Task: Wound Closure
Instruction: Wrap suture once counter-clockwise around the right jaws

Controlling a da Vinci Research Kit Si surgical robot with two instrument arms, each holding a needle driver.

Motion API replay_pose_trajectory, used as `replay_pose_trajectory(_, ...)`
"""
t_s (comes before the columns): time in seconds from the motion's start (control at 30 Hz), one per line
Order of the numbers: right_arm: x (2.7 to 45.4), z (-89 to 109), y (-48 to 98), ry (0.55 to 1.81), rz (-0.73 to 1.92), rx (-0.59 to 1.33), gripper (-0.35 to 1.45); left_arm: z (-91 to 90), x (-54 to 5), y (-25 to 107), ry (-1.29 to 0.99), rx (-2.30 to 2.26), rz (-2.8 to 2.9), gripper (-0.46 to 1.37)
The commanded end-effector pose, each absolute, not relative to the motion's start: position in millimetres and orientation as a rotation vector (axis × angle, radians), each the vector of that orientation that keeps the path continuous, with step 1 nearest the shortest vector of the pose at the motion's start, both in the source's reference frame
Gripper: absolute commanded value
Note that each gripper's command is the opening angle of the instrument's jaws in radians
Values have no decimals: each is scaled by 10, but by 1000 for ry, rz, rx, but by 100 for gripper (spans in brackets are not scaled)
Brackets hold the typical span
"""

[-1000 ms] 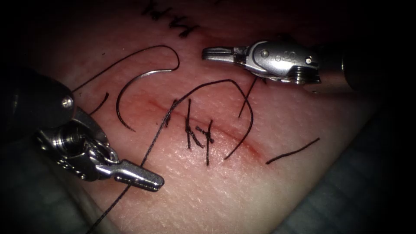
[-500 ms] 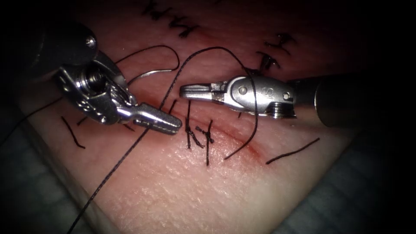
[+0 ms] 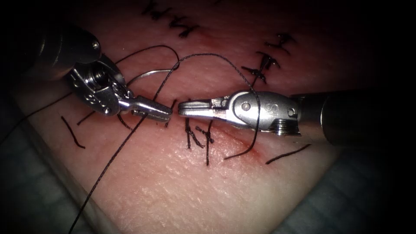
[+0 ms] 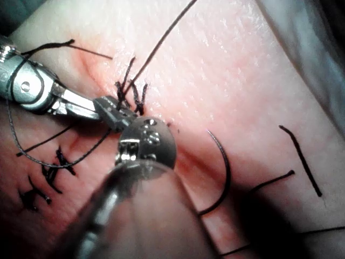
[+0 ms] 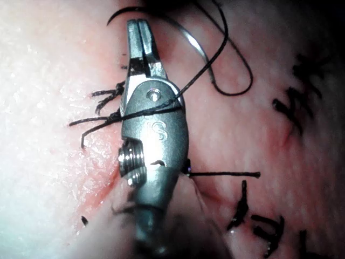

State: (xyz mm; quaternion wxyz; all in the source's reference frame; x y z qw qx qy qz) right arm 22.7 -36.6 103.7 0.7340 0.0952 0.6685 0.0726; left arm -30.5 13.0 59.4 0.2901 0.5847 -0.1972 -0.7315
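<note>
The tissue (image 3: 182,186) lies under both tools, its cut (image 3: 225,138) running as a reddened line down toward the right in the endoscope view, with red fluid (image 3: 253,149) gathered at its right end. The right tool (image 3: 184,109) reaches in across the cut with its jaws pressed together and nothing visible between them; the thread (image 3: 208,55) arches over its wrist and drops to the tissue at the cut's right end. The right wrist view shows what the endoscope leaves less plain: the same thread (image 5: 161,110) lies draped across the body of the right tool (image 5: 139,29), not caught in the jaws, which meet along their whole length. The left tool (image 3: 162,113) sits tip to tip with it at the cut's left end; whether its jaws are parted or holding thread cannot be told, since the long strand crosses right at them and the left wrist view hides the tip behind the left tool's (image 4: 116,110) own wrist. The needle (image 3: 145,74) lies free on the tissue left of the cut, held by neither tool and not in the tissue; the right wrist view shows its full curve (image 4: 223,172) resting on the surface. Tied stitches (image 3: 199,135) cross the cut just below the right tool's tip, and short cut ends of thread (image 3: 71,132) lie scattered on both sides.
</note>
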Motion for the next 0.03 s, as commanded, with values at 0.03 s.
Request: replay_pose_trajectory(0.03, 227, 1037, -367, 1470, 159, 209, -35, 592, -305, 129, -522, 1557, -1952, -35)
